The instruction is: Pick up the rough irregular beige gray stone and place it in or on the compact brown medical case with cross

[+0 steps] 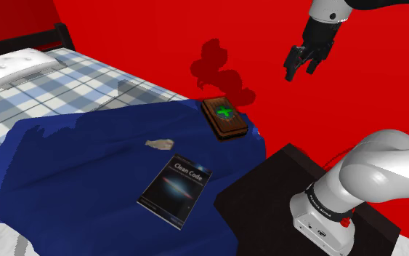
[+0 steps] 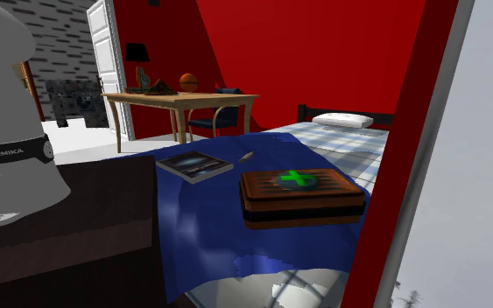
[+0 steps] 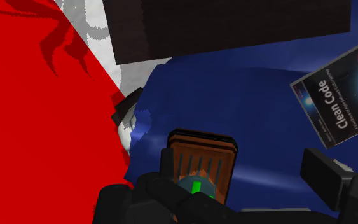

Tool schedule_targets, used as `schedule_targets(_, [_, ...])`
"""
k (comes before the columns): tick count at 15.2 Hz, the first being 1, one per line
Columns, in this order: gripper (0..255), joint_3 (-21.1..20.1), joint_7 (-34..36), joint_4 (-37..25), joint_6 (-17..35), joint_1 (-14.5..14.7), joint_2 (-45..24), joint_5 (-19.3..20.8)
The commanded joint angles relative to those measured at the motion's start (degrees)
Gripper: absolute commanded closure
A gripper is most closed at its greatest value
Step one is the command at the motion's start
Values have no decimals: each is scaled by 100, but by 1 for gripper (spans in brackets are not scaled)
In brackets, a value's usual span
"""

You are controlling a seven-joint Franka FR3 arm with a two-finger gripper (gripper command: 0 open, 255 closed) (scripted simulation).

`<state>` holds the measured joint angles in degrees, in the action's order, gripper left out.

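The beige-grey stone (image 1: 158,144) lies on the blue blanket (image 1: 86,189), between the book and the case; in the second exterior view the stone (image 2: 247,156) is a small sliver past the book. The brown case (image 1: 225,116) with a green cross lies flat at the blanket's corner near the red wall. My gripper (image 1: 301,65) hangs high in front of that wall, up and to the shoulder view's right of the case, open and holding nothing. In the wrist view the case (image 3: 203,156) sits by one fingertip of the gripper (image 3: 247,172), far below it.
A "Clean Code" book (image 1: 175,189) lies on the blanket near the dark stand (image 1: 290,189). The bed carries a checked sheet and a white pillow (image 1: 6,69). A wooden desk (image 2: 179,101) with a chair stands across the room.
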<state>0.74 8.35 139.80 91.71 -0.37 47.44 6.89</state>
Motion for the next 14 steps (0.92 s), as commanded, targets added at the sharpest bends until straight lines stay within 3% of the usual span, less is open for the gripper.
schedule_targets(1, [0,0,0,0,0,0,0,0])
schedule_targets(14, [0,-456,-174,-208,2106,494,-2416,149])
